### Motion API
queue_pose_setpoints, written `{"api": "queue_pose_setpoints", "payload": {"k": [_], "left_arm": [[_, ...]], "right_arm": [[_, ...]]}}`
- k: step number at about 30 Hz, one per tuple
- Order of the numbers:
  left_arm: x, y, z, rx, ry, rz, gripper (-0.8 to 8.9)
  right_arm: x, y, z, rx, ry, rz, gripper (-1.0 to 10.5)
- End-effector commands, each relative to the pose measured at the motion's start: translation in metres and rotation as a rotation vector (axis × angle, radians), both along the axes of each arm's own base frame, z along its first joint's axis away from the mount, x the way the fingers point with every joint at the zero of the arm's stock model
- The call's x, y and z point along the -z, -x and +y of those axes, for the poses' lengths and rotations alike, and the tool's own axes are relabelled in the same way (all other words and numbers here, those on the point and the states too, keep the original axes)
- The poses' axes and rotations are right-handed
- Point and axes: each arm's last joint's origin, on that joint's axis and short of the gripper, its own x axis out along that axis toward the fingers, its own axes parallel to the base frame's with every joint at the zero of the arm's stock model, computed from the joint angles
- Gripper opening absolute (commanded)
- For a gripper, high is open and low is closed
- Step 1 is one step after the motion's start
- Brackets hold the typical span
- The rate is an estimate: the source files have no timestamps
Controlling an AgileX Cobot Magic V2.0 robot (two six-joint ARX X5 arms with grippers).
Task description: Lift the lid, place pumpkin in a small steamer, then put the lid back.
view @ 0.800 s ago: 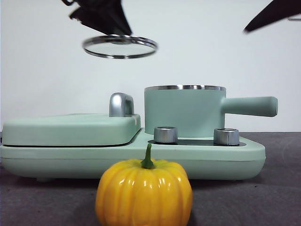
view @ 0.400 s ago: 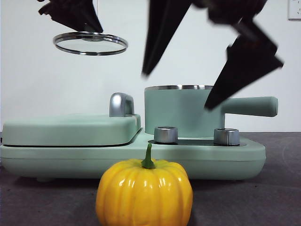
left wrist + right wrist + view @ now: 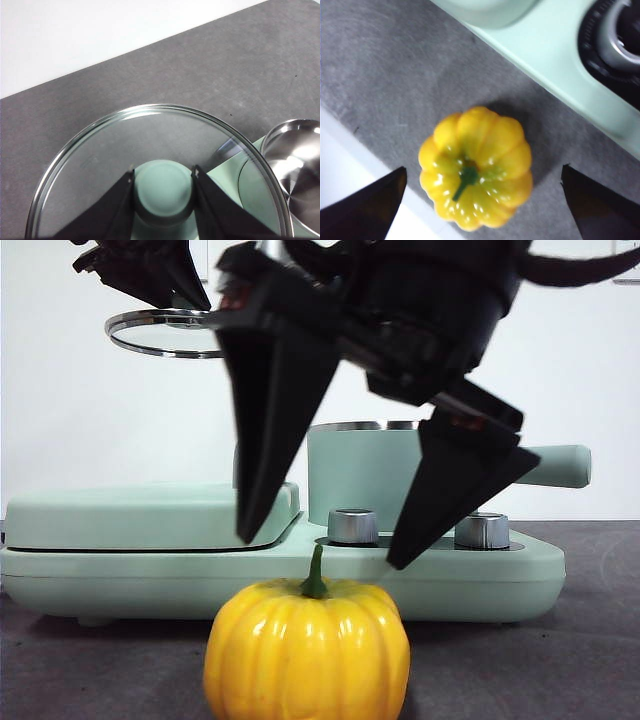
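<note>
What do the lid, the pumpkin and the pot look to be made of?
The lid: clear glass, since the table shows through it, with a shiny metal rim and a matte mint-green knob, likely plastic. The pumpkin: probably plastic, given its glossy yellow-orange skin with sharp highlights. The pot: smooth matte mint-green wall, coated metal or plastic, hard to tell, with a polished steel rim.
</note>
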Motion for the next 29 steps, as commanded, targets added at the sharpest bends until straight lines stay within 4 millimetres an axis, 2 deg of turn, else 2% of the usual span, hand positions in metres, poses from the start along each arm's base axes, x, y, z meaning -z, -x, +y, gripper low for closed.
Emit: {"api": "queue_pose_setpoints", "payload": {"k": [1,4,29], "left_arm": [[-0.013,0.000,-0.001,0.001,0.022,-0.051,0.15],[-0.013,0.000,-0.001,0.001,0.022,-0.050,0.15],[-0.013,0.000,-0.001,0.000,0.022,-0.047,0.15]], "right_arm": [[0.003,0.001,0.010,-0.020,0.004,-0.002,5.0],[0.007,0.002,0.013,-0.037,0.014,-0.002,5.6],[0.044,0.007,0.034,-0.113,0.116,0.024,5.3]]}}
